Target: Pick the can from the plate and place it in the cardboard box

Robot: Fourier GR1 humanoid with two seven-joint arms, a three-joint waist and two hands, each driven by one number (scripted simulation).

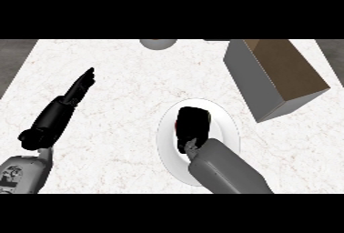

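The right hand lies over the white plate, fingers curled down; a sliver of red, likely the can, shows at its left edge. The cardboard box stands beyond it, to its right. The left hand rests open, well apart, on the worktop.

Two grey arms enter at lower left and lower centre. Each ends in a glossy black hand: left hand, right hand.

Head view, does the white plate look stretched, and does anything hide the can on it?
Head view: the plate reads as an oval, taller than wide; the right hand lies over its middle, hiding nearly all of the can, with only a thin red sliver at the hand's left edge.
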